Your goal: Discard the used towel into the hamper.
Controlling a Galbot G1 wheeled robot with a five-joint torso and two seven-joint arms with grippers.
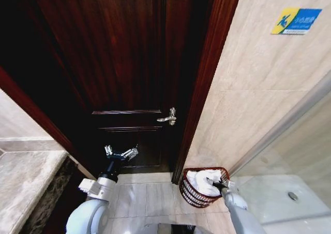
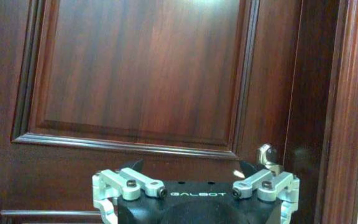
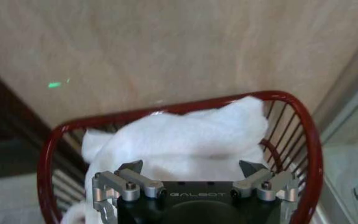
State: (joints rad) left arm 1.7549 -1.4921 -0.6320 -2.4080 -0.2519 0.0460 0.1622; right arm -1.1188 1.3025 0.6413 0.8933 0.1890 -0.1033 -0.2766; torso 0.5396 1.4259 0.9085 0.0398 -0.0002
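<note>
Two arms in play, one working. Dark mahogany panelled door [image 1: 129, 63] fills the background, with beige stone-tiled wall [image 1: 258, 89] to its right and pale tiled floor [image 1: 145, 198] below. Small round dark red-brown wire-ribbed hamper [image 1: 187, 190] stands on the floor in the corner where door frame meets wall, close against both.

White crumpled terry towel [image 1: 199, 181] already sits inside the hamper, heaped above the rim on the wall side; the right wrist view shows it bulging up between the ribs, with one fold drooping toward the near rim.

Right pincer [image 1: 224, 183] hangs over the hamper's mouth, just above the towel. Its jaws stand apart, nothing clamped between them; fingertips [image 3: 251, 167] are clear of the cloth.

Left pincer [image 1: 120, 153] is parked, raised in front of the door, well apart from the hamper, jaws spread wide and empty. Silver door lever [image 1: 168, 118] sits above it, untouched.

Judgement: release looks done, task near its end. To finish well, lift the right pincer straight up before swinging away, so no finger snags a loop of towel and drags it back over the rim. Avoid clipping the thin ribs; the light hamper would tip easily. That drooping fold is the risk to watch.
</note>
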